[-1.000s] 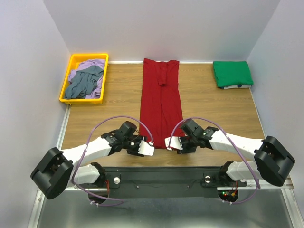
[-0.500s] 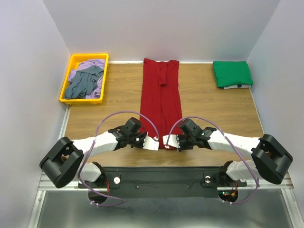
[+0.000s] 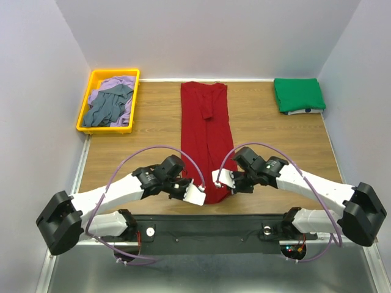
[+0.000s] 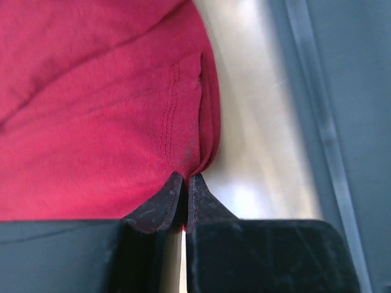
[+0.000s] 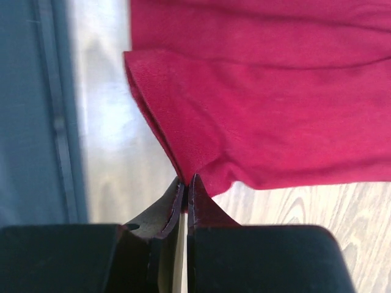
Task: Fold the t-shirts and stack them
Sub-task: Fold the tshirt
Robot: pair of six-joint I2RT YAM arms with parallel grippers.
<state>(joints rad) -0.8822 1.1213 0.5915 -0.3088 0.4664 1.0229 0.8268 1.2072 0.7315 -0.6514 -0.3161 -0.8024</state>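
The dark red t-shirt (image 3: 206, 134) lies as a long strip down the middle of the tabletop (image 3: 275, 146). The left fingers (image 4: 160, 207) are clenched on its near left hem corner, the right fingers (image 5: 160, 213) on its near right corner.

Left claw (image 4: 185, 182) and right claw (image 5: 185, 183), both pinched shut, arms inward
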